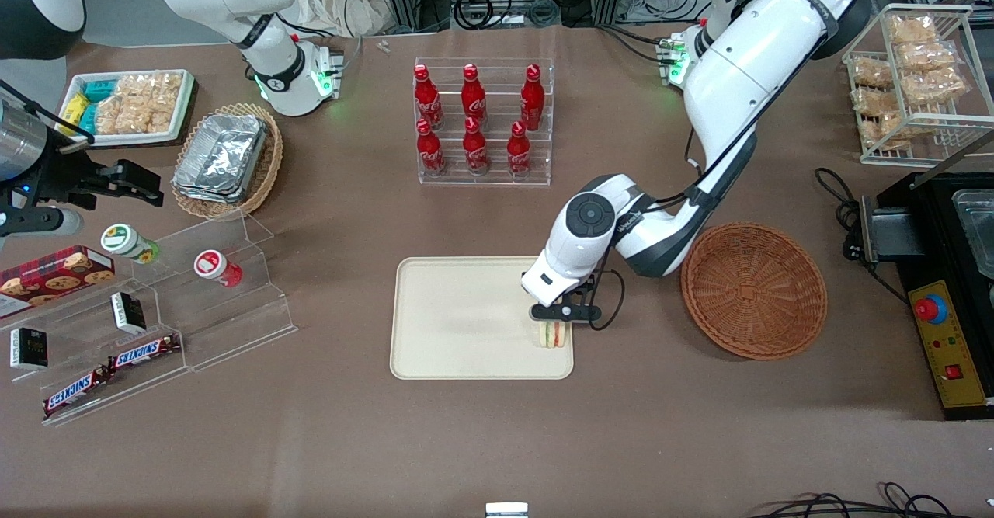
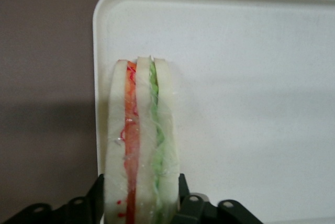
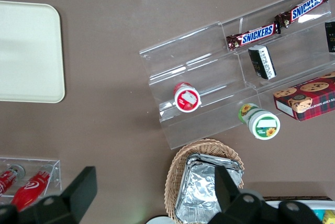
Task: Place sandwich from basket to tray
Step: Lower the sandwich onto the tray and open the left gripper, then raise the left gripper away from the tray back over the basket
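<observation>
The sandwich (image 1: 553, 335), a white-bread wedge with orange-red and green layers (image 2: 140, 140), is held on edge between the two fingers of my left gripper (image 1: 564, 313) (image 2: 139, 190). It hangs low over the cream tray (image 1: 466, 316) (image 2: 251, 103), close to the rim at the working arm's end and near the corner closer to the front camera. Whether it touches the tray I cannot tell. One black finger (image 2: 96, 192) presses each bread face. The round reddish-brown basket (image 1: 753, 289) stands beside the tray, toward the working arm's end, with nothing in it.
A clear rack of red cola bottles (image 1: 483, 122) stands farther from the camera than the tray. Toward the parked arm's end are a pale oval basket of foil trays (image 1: 225, 159) and an acrylic snack stand (image 1: 194, 293). A black machine (image 1: 947, 285) sits next to the round basket.
</observation>
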Robot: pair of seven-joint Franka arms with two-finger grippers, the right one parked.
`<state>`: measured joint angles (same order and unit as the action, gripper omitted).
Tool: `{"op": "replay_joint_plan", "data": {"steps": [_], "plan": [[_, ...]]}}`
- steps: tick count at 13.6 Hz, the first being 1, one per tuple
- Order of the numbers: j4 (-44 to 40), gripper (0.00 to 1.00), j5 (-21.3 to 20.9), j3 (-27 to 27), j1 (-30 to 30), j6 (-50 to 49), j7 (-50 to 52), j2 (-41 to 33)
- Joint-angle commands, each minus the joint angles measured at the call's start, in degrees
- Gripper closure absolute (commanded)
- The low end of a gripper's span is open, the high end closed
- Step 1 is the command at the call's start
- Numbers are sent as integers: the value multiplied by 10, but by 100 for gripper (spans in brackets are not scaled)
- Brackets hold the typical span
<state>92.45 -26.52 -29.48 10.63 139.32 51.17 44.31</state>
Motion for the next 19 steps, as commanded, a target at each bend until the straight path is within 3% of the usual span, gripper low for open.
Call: {"op": "replay_joint_plan", "data": {"steps": [1, 8, 13, 16, 19], "plan": [[-12, 0, -12, 1, -2, -10, 28, -22], [-21, 0, 27, -3, -69, -179, 14, -155], [-27, 0, 177, -2, -150, -321, -172, -264], [-29, 0, 219, -1, -205, -423, -269, -326], [-28, 0, 236, 13, -237, -511, -326, -380]]}}
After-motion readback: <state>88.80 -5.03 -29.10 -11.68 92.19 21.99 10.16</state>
